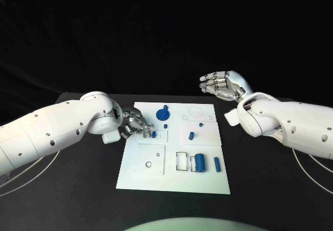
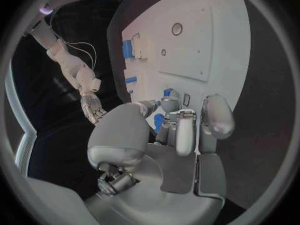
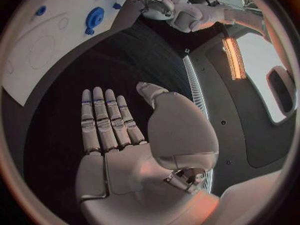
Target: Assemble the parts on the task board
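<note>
Your left hand (image 1: pixel 133 125) sits at the task board's (image 1: pixel 173 180) left edge, fingers part-closed above a small blue part (image 2: pixel 159 121); whether it's truly pinched, can't tell. If it is, keep it upright w/ slow, light pressure over its slot. Right hand (image 1: pixel 222 84), spread and empty, hovers far right above the bench (image 1: pixel 83 202); keep it clear.

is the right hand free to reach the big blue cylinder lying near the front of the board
Probably yes. The right hand is open and raised off the table beyond the task board's far right corner, holding nothing. The blue cylinder lies uncovered on the board's right half, while the left hand works at the opposite edge.
</note>
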Robot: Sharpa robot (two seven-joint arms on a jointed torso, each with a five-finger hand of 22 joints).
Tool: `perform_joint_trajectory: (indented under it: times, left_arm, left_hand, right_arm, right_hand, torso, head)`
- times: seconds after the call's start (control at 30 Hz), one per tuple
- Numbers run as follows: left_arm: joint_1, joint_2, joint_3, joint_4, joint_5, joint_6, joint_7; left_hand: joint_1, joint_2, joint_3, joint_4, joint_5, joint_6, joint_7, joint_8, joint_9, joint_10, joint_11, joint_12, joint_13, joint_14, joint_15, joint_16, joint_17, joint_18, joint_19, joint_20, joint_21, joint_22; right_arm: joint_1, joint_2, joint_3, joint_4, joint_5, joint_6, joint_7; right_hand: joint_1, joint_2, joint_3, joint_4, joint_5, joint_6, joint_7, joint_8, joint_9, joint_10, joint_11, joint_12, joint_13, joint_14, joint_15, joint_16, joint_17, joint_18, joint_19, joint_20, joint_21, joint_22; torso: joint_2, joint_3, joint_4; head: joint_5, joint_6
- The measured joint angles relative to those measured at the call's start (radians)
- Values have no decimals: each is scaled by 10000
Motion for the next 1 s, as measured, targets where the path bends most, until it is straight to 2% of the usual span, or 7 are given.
perform_joint_trajectory:
  times: [0.5,0.57,0.67,0.77,0.87,0.9,1.0]
  left_arm:
    - [-1,-76,3,23,-20,35,3]
    - [-2,-151,26,90,-28,29,3]
    - [5,-256,102,197,-32,27,3]
    - [72,-353,169,288,-33,18,3]
    - [226,-404,221,302,-44,-8,14]
    - [331,-410,244,286,-65,-33,22]
    - [561,-393,288,195,-198,-119,46]
  left_hand:
    - [59,-59,0,0,0,315,19,-38,-21,15,15,-1,-34,0,0,0,0,-1,-1,0,-1,-4]
    - [82,-207,-6,0,0,514,2,-38,-21,15,14,-1,-52,0,0,0,0,-1,0,0,-1,-18]
    - [45,-702,-256,3,0,645,0,-38,-22,15,14,-1,-125,0,0,0,0,-1,0,0,-1,-88]
    - [-17,-917,-446,4,0,645,1,-38,-53,-73,19,-79,-377,0,0,-68,0,-1,-73,72,-161,-358]
    - [14,-1128,-658,9,0,669,-24,99,-28,-243,10,-189,-586,0,0,-119,0,0,-163,51,-323,-592]
    - [81,-1347,-787,-5,0,680,-34,243,30,-278,-22,-193,-650,0,0,-153,0,0,-197,17,-365,-665]
    - [240,-1512,-1069,11,0,828,-184,717,269,-364,-107,-193,-738,0,0,-154,0,-2,-238,-24,-422,-772]
  right_arm:
    - [-8,0,-1,-4,4,2,0]
    - [-9,-4,-1,-5,5,2,0]
    - [-10,-10,-3,-11,5,3,0]
    - [-11,-13,-5,-18,6,5,0]
    - [-12,-17,-8,-30,7,10,-1]
    - [-13,-18,-9,-38,8,12,-3]
    - [-15,-23,-15,-66,10,21,-6]
  right_hand:
    - [0,0,0,0,0,0,0,0,1,0,0,0,0,0,0,0,0,0,0,0,0,0]
    - [0,0,-29,29,61,0,0,0,-14,0,0,0,0,0,0,-57,-26,0,0,0,0,-35]
    - [0,0,-29,29,62,0,0,0,-14,0,0,0,0,0,0,-57,-29,0,0,0,0,-40]
    - [0,0,-29,29,62,0,0,0,-14,0,0,0,0,0,0,-57,-29,1,0,0,0,-40]
    - [0,0,-29,29,62,0,0,0,-14,0,0,0,0,0,0,-57,-29,1,0,0,0,-40]
    - [0,0,-29,29,62,0,0,0,-14,0,0,0,0,0,0,-57,-29,0,0,0,0,-40]
    - [0,0,-29,29,62,0,0,0,-14,0,0,0,0,0,0,-57,-28,0,0,0,0,-40]
  torso:
    - [2,4,-6]
    - [2,4,-8]
    - [2,4,-12]
    - [0,6,-12]
    - [-2,7,-8]
    - [-6,7,-6]
    - [-15,7,8]
  head:
    - [1,3]
    - [-3,15]
    - [-17,37]
    - [-31,65]
    - [-33,85]
    - [-34,92]
    - [-27,115]
